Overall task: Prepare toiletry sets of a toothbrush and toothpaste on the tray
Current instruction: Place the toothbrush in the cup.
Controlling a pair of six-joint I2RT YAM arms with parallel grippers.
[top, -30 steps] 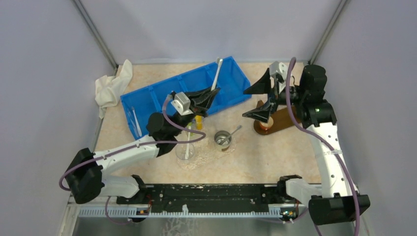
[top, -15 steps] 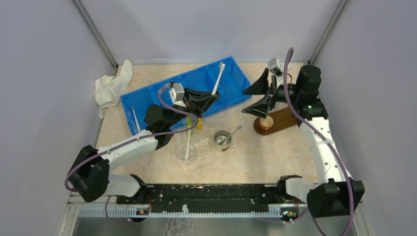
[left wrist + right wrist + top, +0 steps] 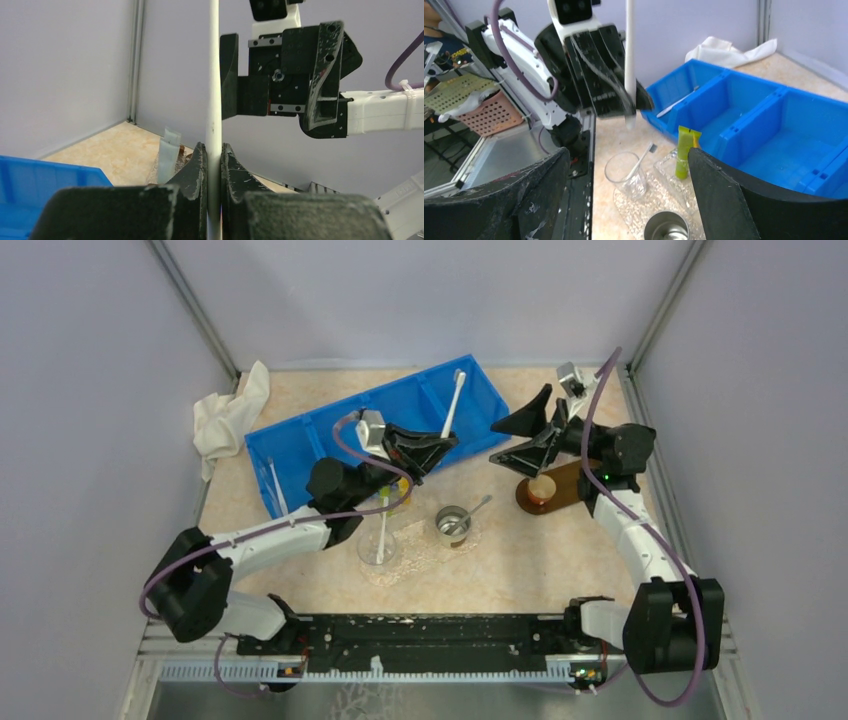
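The beige surface [image 3: 520, 565] carries the blue divided bin [image 3: 310, 440]. Above the bin's right end the left gripper [image 3: 432, 448] holds a toothbrush [image 3: 453, 405], its fingers clamped on the shaft. The right gripper [image 3: 494, 450] faces it close by, fingers spread wide with nothing between them.

This looks like a hand-over, and the risk I see is a fumble. The stick is thin, smooth and pinched at one narrow spot. A nudge from the right fingers could swivel it or push it through the clamp, dropping it into the bin or against the glass cup [image 3: 377, 548] nearby.

The toothbrush is a plain white straight stick, nearly upright. Most of it stands above the fingers and a short rounded end shows below. Its slightly wider top is probably the brush head.
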